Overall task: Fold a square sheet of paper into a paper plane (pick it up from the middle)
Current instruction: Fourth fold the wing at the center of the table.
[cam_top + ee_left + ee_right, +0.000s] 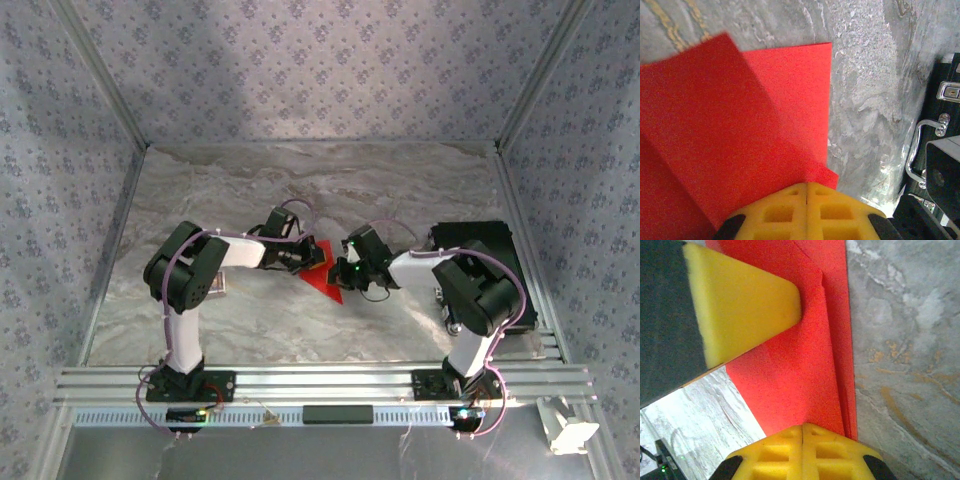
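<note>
Paper (pixel 322 278), red, part-folded, centre of tabletop (pixel 300 190); left gripper (pixel 806 189), right gripper (pixel 803 429): fingers closed together, tips on paper, apparently pressing creases.

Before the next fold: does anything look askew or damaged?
The left gripper and right gripper are shut on the red paper; its layered edges sit staggered, not flush. No tear shows.

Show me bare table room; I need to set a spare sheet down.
Free: the far band of grey marbled tabletop below the back wall, and the near strip between the two arm bases. Crowded: the centre, where left gripper and right gripper meet at the folded bright red paper sheet, and the right edge, taken by a black case.
</note>
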{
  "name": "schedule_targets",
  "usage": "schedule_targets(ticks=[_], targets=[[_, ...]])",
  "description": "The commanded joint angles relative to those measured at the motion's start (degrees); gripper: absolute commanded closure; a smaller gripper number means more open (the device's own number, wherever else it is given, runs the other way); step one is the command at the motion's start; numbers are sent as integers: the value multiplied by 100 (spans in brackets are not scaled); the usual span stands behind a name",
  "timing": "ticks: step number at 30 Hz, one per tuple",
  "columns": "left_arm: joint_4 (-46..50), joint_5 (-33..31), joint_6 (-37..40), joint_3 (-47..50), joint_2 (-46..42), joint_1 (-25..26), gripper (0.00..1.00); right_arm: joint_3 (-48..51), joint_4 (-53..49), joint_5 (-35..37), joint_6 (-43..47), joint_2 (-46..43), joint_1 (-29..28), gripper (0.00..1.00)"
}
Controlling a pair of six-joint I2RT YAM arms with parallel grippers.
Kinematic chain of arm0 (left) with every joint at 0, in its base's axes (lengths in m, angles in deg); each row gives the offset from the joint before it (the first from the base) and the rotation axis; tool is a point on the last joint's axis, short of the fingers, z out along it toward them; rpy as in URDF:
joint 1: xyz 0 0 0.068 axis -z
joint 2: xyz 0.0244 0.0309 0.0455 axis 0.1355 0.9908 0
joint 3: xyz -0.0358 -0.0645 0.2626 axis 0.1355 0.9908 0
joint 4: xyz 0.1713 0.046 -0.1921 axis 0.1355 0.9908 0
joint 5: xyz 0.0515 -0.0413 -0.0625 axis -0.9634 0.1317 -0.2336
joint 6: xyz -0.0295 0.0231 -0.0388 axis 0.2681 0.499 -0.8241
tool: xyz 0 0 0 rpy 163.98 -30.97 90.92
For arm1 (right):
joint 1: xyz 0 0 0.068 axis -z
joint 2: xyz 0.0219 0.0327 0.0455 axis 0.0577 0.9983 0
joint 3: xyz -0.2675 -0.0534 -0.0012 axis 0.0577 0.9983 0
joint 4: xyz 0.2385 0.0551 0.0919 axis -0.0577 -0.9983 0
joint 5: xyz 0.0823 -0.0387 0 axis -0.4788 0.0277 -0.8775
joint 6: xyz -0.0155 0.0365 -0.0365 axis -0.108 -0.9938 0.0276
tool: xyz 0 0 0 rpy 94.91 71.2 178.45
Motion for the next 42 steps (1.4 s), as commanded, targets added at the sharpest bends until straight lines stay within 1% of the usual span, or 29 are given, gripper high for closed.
schedule_targets(ticks=[1,6,12,17,24,27,29,30,32,34,42], targets=[[465,-348,150,173,225,-62,100,381,147,-41,-277,118,29,100],[535,-254,275,18,71,-155,100,735,436,-33,-435,55,110,100],[949,-128,609,-322,-483,-175,95,815,451,-30,-474,57,142,100],[936,17,528,-38,-779,-36,100,835,455,22,-498,41,157,100],[729,168,347,164,-518,326,100,871,468,43,-522,29,173,100],[859,154,262,51,-296,424,100,888,483,53,-532,35,169,100],[764,164,214,54,-153,449,100,880,486,51,-537,48,177,100],[779,108,188,64,-124,449,100,880,486,49,-538,55,180,100],[1074,-243,199,47,-96,418,100,882,469,40,-529,68,178,100],[1261,-445,183,34,-71,338,100,874,430,32,-518,78,180,100],[1781,-764,326,-554,120,85,100,860,339,18,-462,103,175,100]])
